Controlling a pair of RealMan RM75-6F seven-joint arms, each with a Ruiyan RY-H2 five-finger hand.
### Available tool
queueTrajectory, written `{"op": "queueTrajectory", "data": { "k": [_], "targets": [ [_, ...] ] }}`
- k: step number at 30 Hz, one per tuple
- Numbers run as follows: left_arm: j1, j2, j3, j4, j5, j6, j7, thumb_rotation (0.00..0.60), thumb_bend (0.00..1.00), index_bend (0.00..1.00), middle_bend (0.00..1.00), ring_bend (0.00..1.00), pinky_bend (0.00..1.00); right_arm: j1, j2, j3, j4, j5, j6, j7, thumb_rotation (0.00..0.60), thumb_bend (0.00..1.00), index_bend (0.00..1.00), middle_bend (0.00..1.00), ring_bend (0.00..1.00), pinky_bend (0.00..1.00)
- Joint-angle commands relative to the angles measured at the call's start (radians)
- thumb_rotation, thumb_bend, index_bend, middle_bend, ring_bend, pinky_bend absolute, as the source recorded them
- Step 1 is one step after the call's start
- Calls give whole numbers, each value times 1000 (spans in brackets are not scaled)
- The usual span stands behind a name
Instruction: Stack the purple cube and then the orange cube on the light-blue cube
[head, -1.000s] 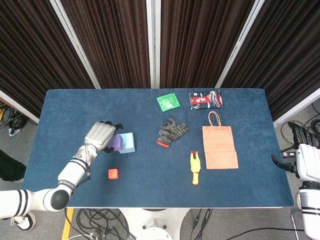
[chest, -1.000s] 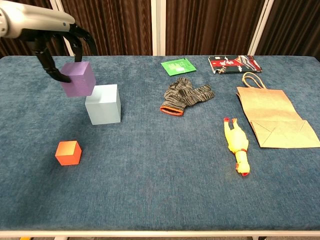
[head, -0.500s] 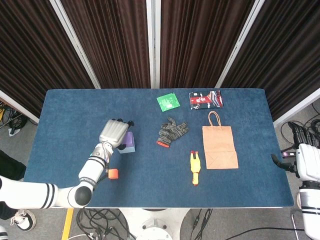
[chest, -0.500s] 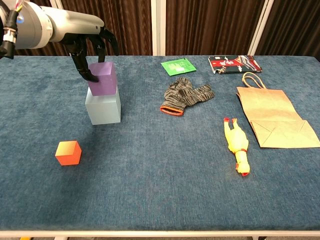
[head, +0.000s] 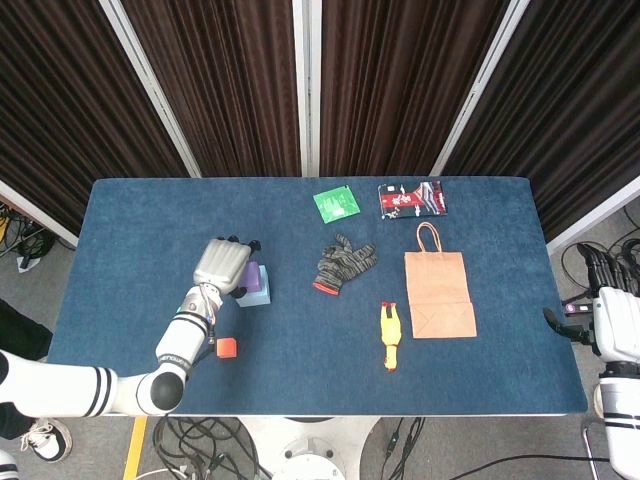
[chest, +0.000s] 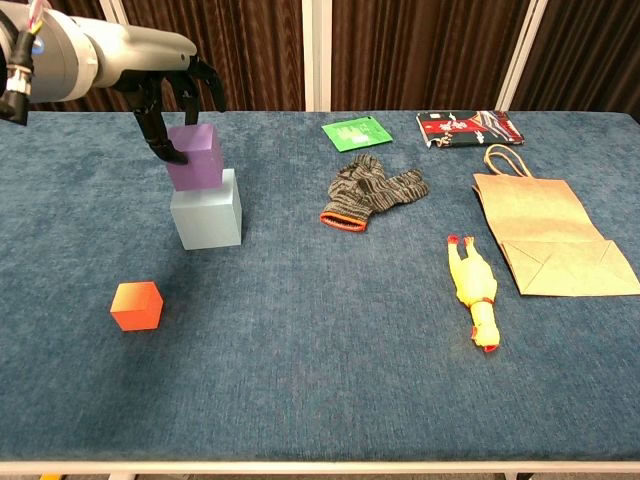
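Gripping purple cube (chest: 194, 155) | left robot hand (chest: 168, 108) | atop light-blue cube (chest: 207, 214)

3 cubes: purple cube (chest: 194, 155), light-blue cube (chest: 206, 210), orange cube (chest: 136, 305). 1 glove (chest: 372, 191). 1 paper bag (chest: 546, 230). 1 rubber chicken (chest: 474, 291). 2 packets: green packet (chest: 357, 132), dark packet (chest: 469, 126). 2 hands: left hand (chest: 165, 95), right hand (head: 612, 312).

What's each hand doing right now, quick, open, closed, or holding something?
Left hand: holding the purple cube on the light-blue cube.
Right hand: off the table's right edge; open and empty.
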Motion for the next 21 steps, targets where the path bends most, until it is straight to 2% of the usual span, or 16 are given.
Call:
{"op": "queueTrajectory", "data": {
  "k": [1,9,21],
  "targets": [
    [3,-8,12,8,12,0,3,600,267,304,540,278,320,0,0,0,0,1,-1,0,600,153,20,55,0,0],
    [8,-20,32,48,45,-24,3,600,267,306,541,284,320,4,1,3,0,10,-5,-2,600,153,20,55,0,0],
    [4,-14,31,60,61,-47,-1,600,267,306,541,285,320,8,-1,1,2,18,-16,-10,600,152,20,55,0,0]
  ]
}}
